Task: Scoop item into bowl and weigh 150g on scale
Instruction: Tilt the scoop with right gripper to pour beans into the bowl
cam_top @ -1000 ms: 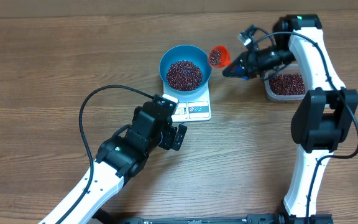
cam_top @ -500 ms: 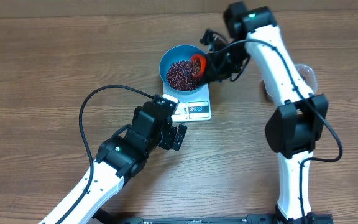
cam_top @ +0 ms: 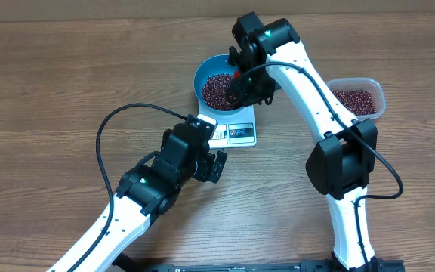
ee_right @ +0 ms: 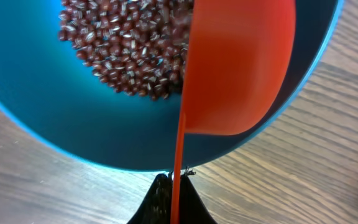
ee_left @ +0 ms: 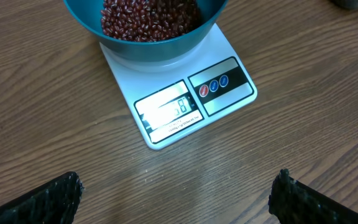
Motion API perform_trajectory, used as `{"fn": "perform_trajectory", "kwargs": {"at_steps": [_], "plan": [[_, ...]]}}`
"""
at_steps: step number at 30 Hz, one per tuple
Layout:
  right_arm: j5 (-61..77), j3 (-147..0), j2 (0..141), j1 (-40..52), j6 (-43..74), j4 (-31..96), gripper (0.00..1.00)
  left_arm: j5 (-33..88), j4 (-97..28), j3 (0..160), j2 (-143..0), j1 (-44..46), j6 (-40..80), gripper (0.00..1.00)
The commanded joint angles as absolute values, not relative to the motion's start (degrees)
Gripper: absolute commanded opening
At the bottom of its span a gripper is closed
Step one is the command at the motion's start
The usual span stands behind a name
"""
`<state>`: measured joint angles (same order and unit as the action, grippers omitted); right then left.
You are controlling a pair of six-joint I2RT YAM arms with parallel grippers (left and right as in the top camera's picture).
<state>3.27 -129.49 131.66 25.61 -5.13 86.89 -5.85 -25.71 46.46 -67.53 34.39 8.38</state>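
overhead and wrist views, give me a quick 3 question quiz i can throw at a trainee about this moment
1. True or false: the blue bowl stands on the scale.
2. The right hand is shut on: A) the red scoop B) the bowl's rim C) nothing.
3. Fill in: the left hand hangs ___ near the scale's display, holding nothing.

Key: 1 true; 2 A; 3 open.
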Motion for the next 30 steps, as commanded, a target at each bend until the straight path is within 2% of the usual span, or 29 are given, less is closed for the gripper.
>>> {"fn": "perform_trajectory", "kwargs": {"at_steps": [1, 16, 30], "plan": [[-0.4, -131.6, 131.6, 26.6, -4.4, 86.3, 0.04, -6.5, -25.7, 46.8, -67.9, 34.0, 7.7, 1.00], [-0.9, -137.4, 130.1, 27.5, -4.3, 85.8, 0.04, -6.5, -25.7, 46.8, -67.9, 34.0, 7.7, 1.00], [-16.6, -137.4, 129.0, 33.1, -3.7, 87.3, 0.04, -6.5, -25.7, 46.8, -67.9, 34.0, 7.7, 0.99]]}}
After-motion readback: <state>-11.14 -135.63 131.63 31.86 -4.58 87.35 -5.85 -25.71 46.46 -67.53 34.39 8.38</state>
